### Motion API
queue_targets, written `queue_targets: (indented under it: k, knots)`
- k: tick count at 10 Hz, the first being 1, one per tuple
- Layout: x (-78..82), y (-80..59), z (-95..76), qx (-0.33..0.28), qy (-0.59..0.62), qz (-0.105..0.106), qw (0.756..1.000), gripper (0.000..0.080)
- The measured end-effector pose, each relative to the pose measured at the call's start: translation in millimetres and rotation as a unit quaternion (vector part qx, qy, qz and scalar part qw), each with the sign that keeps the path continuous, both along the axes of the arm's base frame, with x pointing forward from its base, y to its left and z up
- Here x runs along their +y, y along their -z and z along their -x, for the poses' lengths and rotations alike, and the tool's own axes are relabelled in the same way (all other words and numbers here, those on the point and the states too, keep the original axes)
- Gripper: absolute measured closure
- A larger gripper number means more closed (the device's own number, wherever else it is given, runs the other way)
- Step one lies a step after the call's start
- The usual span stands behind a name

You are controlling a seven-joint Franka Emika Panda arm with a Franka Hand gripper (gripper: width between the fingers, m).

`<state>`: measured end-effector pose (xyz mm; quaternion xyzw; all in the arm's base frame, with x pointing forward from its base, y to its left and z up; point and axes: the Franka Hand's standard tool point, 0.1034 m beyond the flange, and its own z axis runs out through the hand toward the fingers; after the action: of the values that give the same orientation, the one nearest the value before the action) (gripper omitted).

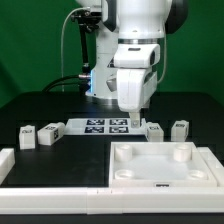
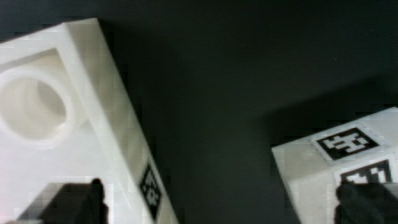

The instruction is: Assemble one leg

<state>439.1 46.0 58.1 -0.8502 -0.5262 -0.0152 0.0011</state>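
the gripper [image 1: 134,117] hangs low at the middle of the exterior frame, over the dark table [image 1: 60,160], between the marker board [image 1: 100,125] and the white panel [image 1: 165,165]. in the wrist view its fingers [image 2: 71,206] stand wide apart with nothing held (bare black table, the white panel's edge and part of a leg show in the gap). the leg [image 1: 154,129] sits just right of the gripper, untouched. another leg [image 1: 179,128] stands further right, and two more legs [image 1: 27,137] stand at middle left.
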Motion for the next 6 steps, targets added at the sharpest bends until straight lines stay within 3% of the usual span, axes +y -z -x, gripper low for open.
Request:
queue_targets:
  k: [3, 6]
  knots:
    - [0.8, 0.5, 0.9, 0.003, 0.117, -0.007, 0.993, 0.0150]
    - [14.0, 3.8, 18.7, -0.005, 0.377, -0.036, 0.926, 0.0150]
